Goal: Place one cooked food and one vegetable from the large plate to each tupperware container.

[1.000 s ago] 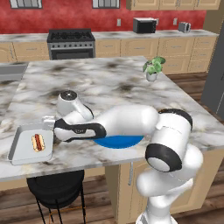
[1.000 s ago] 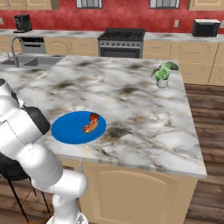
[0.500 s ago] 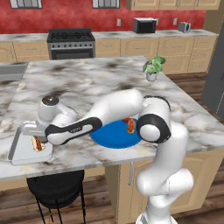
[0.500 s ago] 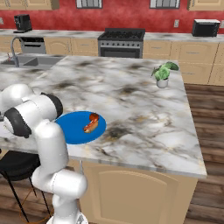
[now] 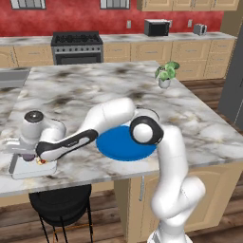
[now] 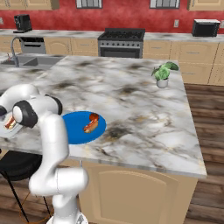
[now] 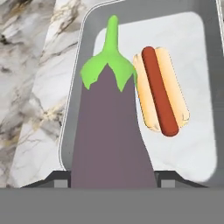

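At centre frame, the eggplant [image 7: 111, 131] is clamped by the gripper [image 7: 111, 181] above the light grey tray [image 7: 201, 65]; a smooth, firm, slippery body, best held mid-length.

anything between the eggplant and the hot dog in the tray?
Nothing; hand view shows the eggplant right beside the hot dog, with at most a sliver of bare tray floor between.

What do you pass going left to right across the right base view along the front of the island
Light grey tray holding a hot dog → robot arm's elbow → blue plate → second hot dog on that plate.
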Robot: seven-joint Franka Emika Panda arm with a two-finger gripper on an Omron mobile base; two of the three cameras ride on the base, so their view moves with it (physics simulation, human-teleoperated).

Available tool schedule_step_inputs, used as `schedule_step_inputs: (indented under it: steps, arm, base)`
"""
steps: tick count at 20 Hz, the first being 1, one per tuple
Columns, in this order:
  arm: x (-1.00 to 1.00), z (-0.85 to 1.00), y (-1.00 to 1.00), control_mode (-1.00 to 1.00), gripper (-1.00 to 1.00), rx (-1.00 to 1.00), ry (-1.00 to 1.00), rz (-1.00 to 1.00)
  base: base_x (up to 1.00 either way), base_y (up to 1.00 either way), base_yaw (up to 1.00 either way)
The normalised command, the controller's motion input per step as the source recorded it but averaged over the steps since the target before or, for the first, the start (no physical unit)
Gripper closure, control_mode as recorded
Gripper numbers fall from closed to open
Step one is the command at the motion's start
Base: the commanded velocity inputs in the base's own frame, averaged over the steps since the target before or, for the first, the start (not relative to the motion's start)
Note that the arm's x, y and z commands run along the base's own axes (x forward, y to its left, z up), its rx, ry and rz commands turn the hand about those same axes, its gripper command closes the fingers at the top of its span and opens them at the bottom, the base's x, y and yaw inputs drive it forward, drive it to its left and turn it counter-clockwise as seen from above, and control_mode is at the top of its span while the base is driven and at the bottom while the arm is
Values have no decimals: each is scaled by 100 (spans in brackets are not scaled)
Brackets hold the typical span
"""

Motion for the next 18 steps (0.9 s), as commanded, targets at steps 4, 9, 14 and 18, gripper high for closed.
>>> schedule_step_inputs:
  steps: [4,9,14,18]
  arm:
    - [33,-22,33,-100,100,0,2,1]
    - [44,-25,-2,-100,100,0,0,0]
    - [6,-30,-24,-100,100,0,0,3]
    - [-1,-52,-10,-100,100,3,3,5]
  base:
    - [0,0,0]
    - [0,0,0]
    - [0,0,0]
    - [0,0,0]
